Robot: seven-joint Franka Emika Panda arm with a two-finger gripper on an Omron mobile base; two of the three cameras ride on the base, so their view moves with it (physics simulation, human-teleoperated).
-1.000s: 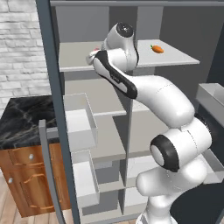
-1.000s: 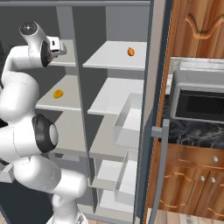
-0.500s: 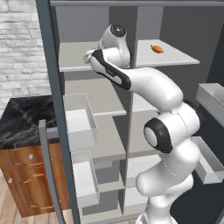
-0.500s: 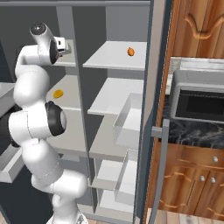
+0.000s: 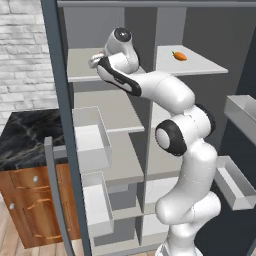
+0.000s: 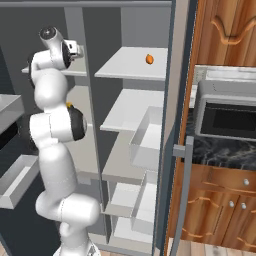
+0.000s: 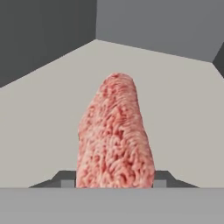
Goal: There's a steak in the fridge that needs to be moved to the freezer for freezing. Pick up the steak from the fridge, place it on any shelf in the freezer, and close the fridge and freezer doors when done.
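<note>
The gripper [image 7: 114,183] clamps the steak [image 7: 114,135] at its near end; the meat's long axis runs straight ahead from the fingertips, over the freezer's top shelf [image 7: 183,109], apparently just above the board, toward its back corner.

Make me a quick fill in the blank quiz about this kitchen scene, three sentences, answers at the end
1. The gripper is shut on the ____.
2. The small orange carrot lies on the top shelf of the ____ half of the unit.
3. The arm reaches to the ____ shelf of the freezer.

Missing words: steak; right-hand (fridge); topmost
</note>
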